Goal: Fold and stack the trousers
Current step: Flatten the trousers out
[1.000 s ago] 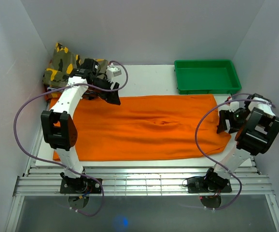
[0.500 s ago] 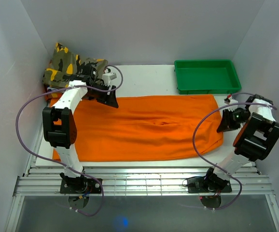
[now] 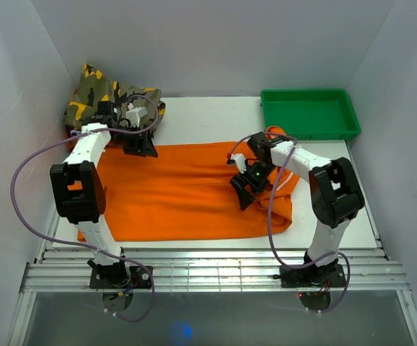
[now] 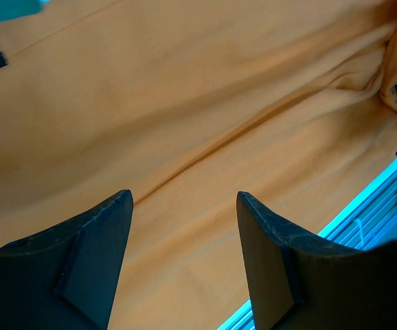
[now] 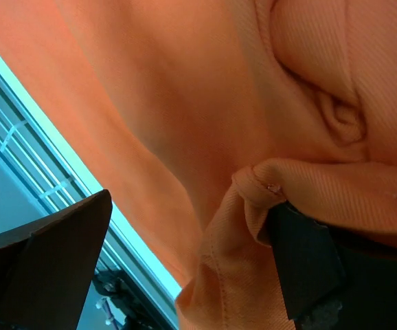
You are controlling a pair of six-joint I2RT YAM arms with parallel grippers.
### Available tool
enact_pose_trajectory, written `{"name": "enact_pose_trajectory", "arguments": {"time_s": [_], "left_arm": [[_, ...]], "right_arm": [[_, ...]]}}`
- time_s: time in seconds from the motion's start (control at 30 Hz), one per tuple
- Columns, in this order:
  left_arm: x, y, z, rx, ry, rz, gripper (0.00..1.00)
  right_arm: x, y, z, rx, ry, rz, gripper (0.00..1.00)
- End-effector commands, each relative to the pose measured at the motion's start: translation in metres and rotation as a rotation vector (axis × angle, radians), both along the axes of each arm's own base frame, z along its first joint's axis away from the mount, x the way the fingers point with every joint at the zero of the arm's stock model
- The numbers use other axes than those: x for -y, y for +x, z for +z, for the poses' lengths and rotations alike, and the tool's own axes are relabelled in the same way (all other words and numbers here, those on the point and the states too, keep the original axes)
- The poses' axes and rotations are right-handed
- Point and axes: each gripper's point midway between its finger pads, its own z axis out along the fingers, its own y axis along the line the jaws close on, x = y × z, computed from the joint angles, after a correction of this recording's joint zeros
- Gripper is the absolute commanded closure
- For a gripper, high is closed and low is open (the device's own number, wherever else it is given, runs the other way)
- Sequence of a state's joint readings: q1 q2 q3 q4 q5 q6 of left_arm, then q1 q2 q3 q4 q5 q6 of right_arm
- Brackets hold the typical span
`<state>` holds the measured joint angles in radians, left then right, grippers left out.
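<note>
The orange trousers [image 3: 172,194] lie spread across the white table, their right end folded back over toward the middle [image 3: 284,180]. My right gripper [image 3: 243,189] hovers over the middle of the trousers. In the right wrist view its jaws [image 5: 188,206] stand wide apart, and a stitched fabric edge [image 5: 253,234] drapes over the right finger. My left gripper [image 3: 139,148] is at the far left edge of the trousers, beside the camouflage garment. It is open and empty in the left wrist view [image 4: 183,196], well above the orange fabric [image 4: 185,103].
A folded camouflage garment [image 3: 93,97] lies at the back left corner. A green tray [image 3: 308,92] stands at the back right. Metal rails [image 3: 216,270] run along the near edge. White walls close in on both sides and the back.
My right arm swung from the right edge to the middle, carrying the trousers' right end over with it. My left gripper shifted a little left and down.
</note>
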<state>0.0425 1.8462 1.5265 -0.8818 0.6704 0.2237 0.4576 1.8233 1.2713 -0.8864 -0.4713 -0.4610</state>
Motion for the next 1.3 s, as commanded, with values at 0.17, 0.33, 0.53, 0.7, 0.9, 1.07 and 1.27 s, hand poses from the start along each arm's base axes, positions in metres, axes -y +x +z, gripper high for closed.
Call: {"name": "enact_pose_trajectory", "arguments": {"time_s": [0.17, 0.33, 0.53, 0.7, 0.9, 1.07, 1.27], "left_arm": [[-0.006, -0.011, 0.018, 0.042, -0.059, 0.006, 0.28], [-0.006, -0.013, 0.01, 0.032, -0.066, 0.016, 0.28], [-0.007, -0.013, 0.006, 0.03, -0.055, 0.017, 0.28], [-0.005, -0.012, 0.001, 0.022, -0.071, 0.024, 0.28], [-0.006, -0.005, 0.003, 0.024, -0.078, 0.035, 0.28], [-0.006, -0.003, 0.007, 0.029, -0.079, 0.041, 0.28], [-0.005, -0.003, 0.009, 0.032, -0.084, 0.044, 0.28]], "right_arm": [[0.033, 0.022, 0.08, 0.266, 0.077, -0.113, 0.07], [0.065, 0.037, 0.093, 0.362, -0.005, -0.206, 0.22], [0.186, 0.061, 0.068, 0.203, -0.074, -0.653, 0.36], [0.233, 0.049, 0.042, 0.001, 0.098, -0.972, 0.3], [0.212, 0.063, 0.023, -0.072, 0.328, -1.038, 0.28], [0.193, 0.063, -0.004, -0.195, 0.465, -1.141, 0.28], [0.173, 0.061, -0.027, -0.277, 0.62, -1.21, 0.31]]}}
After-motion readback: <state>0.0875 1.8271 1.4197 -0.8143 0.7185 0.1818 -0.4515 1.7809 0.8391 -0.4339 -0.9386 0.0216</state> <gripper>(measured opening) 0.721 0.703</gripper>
